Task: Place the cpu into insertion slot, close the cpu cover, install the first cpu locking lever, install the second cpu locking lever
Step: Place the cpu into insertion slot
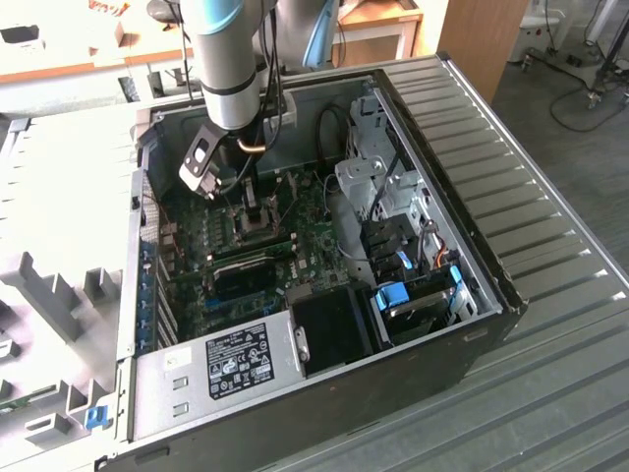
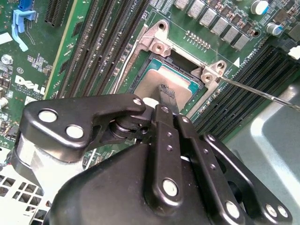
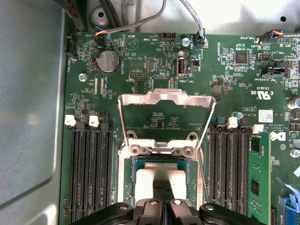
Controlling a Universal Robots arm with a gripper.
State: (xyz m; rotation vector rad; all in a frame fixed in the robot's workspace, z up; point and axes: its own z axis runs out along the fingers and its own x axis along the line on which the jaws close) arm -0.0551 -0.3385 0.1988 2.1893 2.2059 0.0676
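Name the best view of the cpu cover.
First wrist view: the cpu cover stands raised, its whole silvery frame facing the camera. The exterior view leaves it too small to make out; in the second wrist view the gripper leaves it unclear.

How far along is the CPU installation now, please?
Done: the flat silver-grey square cpu lies in the dark, metal-rimmed insertion slot. In hand: the shut black gripper has its tips over the chip. Left: the thin silvery frame-shaped cpu cover stands open, and a thin wire locking lever is unlatched.
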